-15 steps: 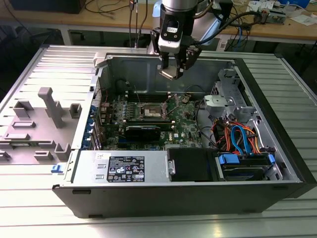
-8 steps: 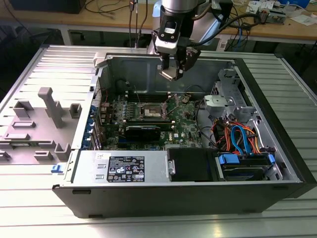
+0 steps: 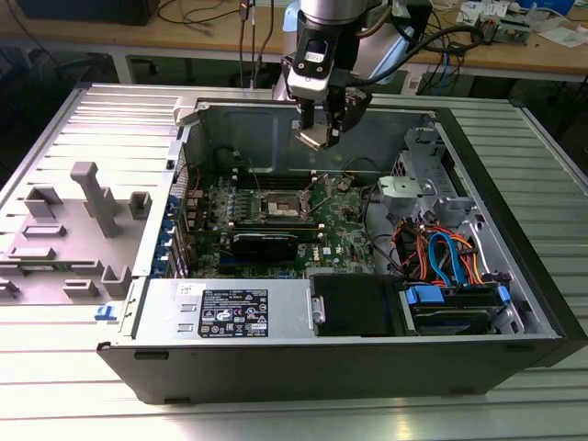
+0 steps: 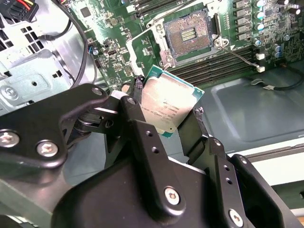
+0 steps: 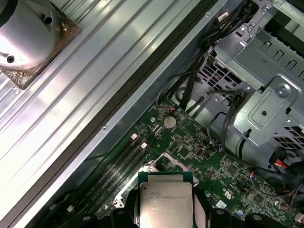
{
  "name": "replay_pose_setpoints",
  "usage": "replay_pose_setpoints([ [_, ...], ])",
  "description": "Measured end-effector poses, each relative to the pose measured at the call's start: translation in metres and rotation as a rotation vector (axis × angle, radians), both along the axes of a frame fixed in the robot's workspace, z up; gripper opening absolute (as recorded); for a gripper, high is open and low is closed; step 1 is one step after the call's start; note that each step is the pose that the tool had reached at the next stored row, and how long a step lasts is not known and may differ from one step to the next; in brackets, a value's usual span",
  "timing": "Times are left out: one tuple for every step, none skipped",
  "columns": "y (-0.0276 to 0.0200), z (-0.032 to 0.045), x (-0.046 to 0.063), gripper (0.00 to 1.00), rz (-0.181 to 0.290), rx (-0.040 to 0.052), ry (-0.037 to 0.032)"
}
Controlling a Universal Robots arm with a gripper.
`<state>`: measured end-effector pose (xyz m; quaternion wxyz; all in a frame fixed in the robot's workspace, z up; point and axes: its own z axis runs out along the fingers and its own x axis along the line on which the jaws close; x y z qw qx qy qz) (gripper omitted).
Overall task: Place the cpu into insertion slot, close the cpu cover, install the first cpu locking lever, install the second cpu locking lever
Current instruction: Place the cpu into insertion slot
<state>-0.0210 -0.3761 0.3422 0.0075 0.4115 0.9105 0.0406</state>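
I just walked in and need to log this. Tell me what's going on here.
The arm's gripper holds the cpu, jaws closed on its edges, in the air above the open computer case. Below it, the insertion slot on the motherboard lies bare and empty, so the chip is not yet seated.

Even overhead light, no hard shadows; glare on ribbed bench & cpu top; case interior dimmer; board washed bright in second wrist view.
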Motion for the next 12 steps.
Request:
replay_pose_setpoints([
  [0.0,0.0,0.0,0.55,0.0,0.0,0.0],
  [0.0,0.0,0.0,0.55,0.0,0.0,0.0],
  [-0.0001,0.0,0.0,0.55,-0.001,0.0,0.0],
  [-0.0001,0.0,0.0,0.55,-0.003,-0.0001,0.0],
  [-0.0001,0.0,0.0,0.55,-0.006,-0.0002,0.0001],
  [-0.0002,-0.0001,0.0001,0.55,-0.014,-0.0002,0.0],
  [-0.0002,-0.0003,0.0001,0.55,-0.024,-0.0001,0.0],
  [-0.0002,-0.0004,0.0,0.55,-0.033,-0.0002,0.0],
  [-0.0002,-0.0006,0.0,0.55,-0.043,-0.0001,0.0],
  [-0.0002,-0.0007,0.0,0.55,-0.053,-0.0002,0.0],
  [-0.0002,-0.0008,0.0,0.55,-0.065,-0.0002,0.0001],
  [-0.0002,-0.0009,0.0,0.55,-0.074,-0.0002,0.0001],
])
